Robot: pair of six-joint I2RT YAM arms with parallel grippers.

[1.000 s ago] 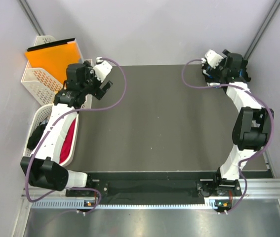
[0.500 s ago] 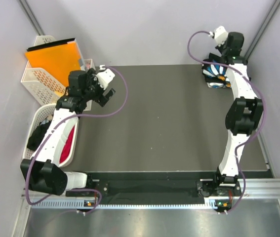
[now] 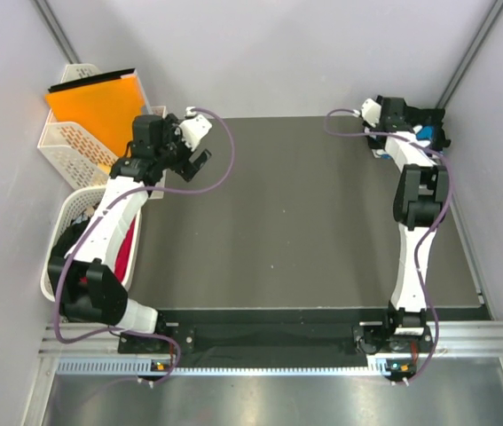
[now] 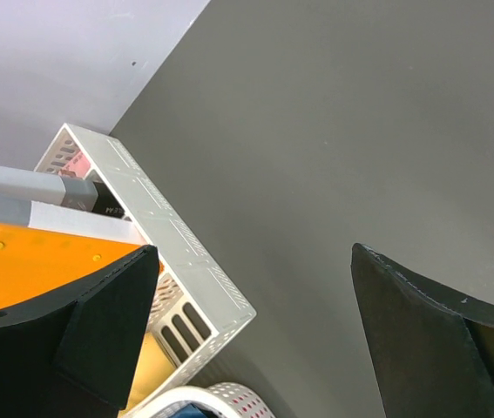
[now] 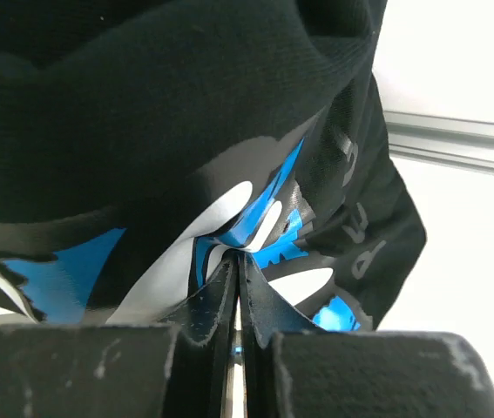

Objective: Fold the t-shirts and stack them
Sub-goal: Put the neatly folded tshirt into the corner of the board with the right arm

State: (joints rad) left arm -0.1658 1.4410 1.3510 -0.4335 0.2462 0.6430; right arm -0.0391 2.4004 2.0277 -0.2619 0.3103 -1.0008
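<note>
Black t-shirt (image 5: 142, 113) cloth bunches, pinched in the right gripper (image 5: 236, 266).

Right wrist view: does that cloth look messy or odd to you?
Yes. The black shirt with a blue-and-white print is crumpled in folds, not flat, and the right gripper is shut on a pinch of it. No tear or stain shows.

the dark table (image 3: 295, 213) bears a black printed t-shirt (image 5: 142, 104) at its far right corner.
</note>
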